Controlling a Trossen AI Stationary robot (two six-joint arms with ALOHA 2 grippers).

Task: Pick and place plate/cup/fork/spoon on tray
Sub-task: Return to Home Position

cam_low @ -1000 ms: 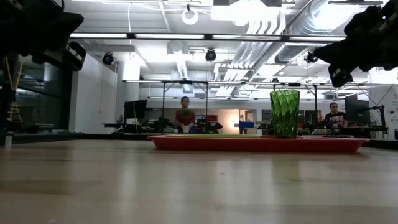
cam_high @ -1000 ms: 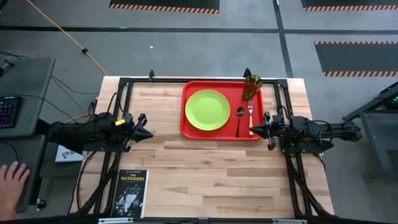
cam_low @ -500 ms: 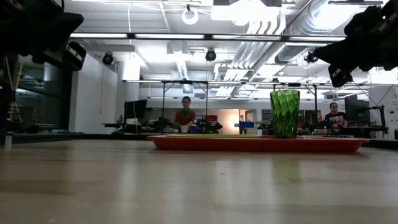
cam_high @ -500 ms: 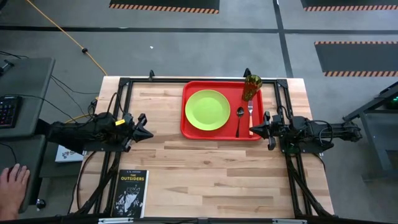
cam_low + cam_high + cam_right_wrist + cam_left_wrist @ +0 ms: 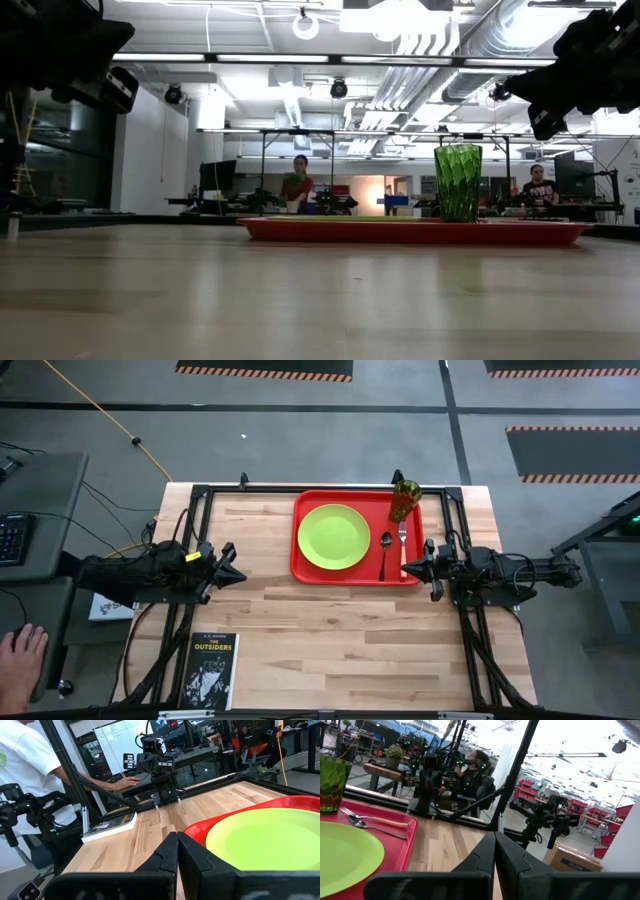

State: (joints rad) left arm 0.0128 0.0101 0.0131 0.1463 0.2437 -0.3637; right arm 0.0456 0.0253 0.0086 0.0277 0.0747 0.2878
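Robotics lab, probably: exposed ceiling ducts (image 5: 425, 35), other arm rigs (image 5: 155, 760), hazard-striped floor mats (image 5: 264, 366).

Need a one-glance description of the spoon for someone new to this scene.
Find the red tray at the table's far edge. Between its lime-green plate and its right rim lie two slim utensils side by side. The spoon is the all-dark one nearer the plate, with a small oval bowl; the fork beside it has tines.

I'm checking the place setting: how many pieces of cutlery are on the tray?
2. The spoon lies on the tray just right of the plate; the fork lies beside it, nearer the tray's right rim. None seems hidden.
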